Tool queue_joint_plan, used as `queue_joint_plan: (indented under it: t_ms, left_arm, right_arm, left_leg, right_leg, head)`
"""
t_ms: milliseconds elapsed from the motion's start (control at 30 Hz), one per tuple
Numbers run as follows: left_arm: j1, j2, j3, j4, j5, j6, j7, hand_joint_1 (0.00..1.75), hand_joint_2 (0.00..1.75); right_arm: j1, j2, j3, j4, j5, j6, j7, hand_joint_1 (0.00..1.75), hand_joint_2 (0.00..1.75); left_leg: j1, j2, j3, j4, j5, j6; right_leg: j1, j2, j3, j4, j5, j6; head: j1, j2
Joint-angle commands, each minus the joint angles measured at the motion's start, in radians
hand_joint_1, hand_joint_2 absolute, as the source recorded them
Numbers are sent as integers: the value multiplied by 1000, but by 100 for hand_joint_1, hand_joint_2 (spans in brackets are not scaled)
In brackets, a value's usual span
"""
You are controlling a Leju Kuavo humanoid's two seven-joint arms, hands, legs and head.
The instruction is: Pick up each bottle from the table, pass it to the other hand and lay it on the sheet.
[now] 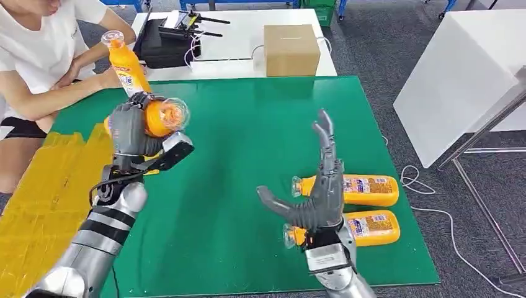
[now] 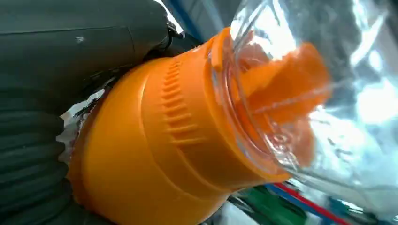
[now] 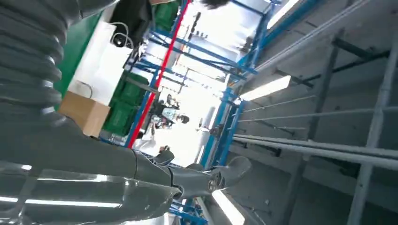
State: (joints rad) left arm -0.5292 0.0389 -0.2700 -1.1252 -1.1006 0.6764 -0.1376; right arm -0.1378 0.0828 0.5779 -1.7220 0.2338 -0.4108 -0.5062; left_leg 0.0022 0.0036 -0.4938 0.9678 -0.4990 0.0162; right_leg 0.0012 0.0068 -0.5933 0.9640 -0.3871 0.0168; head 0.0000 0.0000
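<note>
My left hand grips an orange bottle by its body, raised above the green mat, clear cap pointing toward the right. In the left wrist view the bottle's orange neck and clear cap sit right against my hand. My right hand is raised over the mat's right part, open, fingers straight up and thumb out to the left, holding nothing; the right wrist view shows its fingers. Two more orange bottles lie on their sides behind it. The yellow sheet lies at the left.
A person sits at the far left, and another orange bottle stands upright at the mat's far left corner. A cardboard box and a black case stand on the white table beyond. A white table is at the right.
</note>
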Motion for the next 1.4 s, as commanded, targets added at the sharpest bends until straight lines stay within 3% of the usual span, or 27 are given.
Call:
queue_joint_plan:
  t_ms: [33, 367, 467, 833, 900, 933, 967, 1000, 1400]
  left_arm:
    - [-126, 53, 106, 390, -248, 22, 66, 175, 175]
    - [-145, 88, 95, 523, -386, 22, 152, 175, 175]
    - [-137, 95, 125, 592, -374, 22, 149, 175, 175]
    - [-156, 100, 173, 772, -342, 22, 147, 175, 175]
    - [-147, 98, 192, 779, -322, 22, 142, 117, 175]
    - [-147, 99, 190, 792, -325, 20, 151, 75, 175]
    - [-148, 98, 195, 805, -320, 14, 156, 19, 175]
    - [-147, 97, 198, 809, -316, 16, 155, 0, 175]
    - [-121, 69, 288, 813, -196, 4, 86, 0, 175]
  right_arm:
    - [3, -57, -49, -50, -36, 37, -1, 0, 175]
    - [-2, -71, -44, -39, -43, 38, 1, 0, 175]
    - [4, -80, -45, -37, -52, 34, -3, 0, 175]
    - [-2, -93, -37, -18, -68, 43, 5, 0, 175]
    - [-8, -92, -35, -1, -71, 47, 7, 0, 175]
    - [-10, -91, -34, 4, -72, 49, 7, 0, 175]
    - [-13, -91, -32, 10, -73, 52, 7, 0, 175]
    - [-14, -91, -31, 12, -73, 53, 8, 0, 175]
    - [-22, -82, -30, 67, -77, 65, 28, 0, 175]
  left_leg:
    - [2, 1, 5, -1, -1, -1]
    - [1, 0, 1, 0, 0, 0]
    - [2, 0, 7, -1, -2, -1]
    - [1, -1, 3, -1, -1, -1]
    - [1, -1, 5, -1, -1, -1]
    - [2, 0, 6, -2, -2, -1]
    - [2, 0, 6, -1, -2, -1]
    - [1, 0, 2, -1, -1, 0]
    - [1, -1, 2, -1, 0, 0]
  right_leg:
    - [1, 0, 5, -1, -1, 0]
    - [1, 0, 2, 0, 0, 0]
    - [2, 0, 7, -1, -2, 1]
    - [1, -1, 3, -1, -1, 0]
    - [1, 0, 5, -1, -1, 1]
    - [2, 0, 6, -2, -1, 1]
    - [2, 1, 6, -1, -1, 1]
    - [1, 0, 2, -1, 0, 0]
    - [0, 0, 2, -1, 0, 1]
  head:
    - [0, 0]
    - [0, 0]
    - [0, 0]
    - [0, 0]
    - [0, 0]
    - [0, 0]
    - [0, 0]
    - [0, 0]
    - [0, 0]
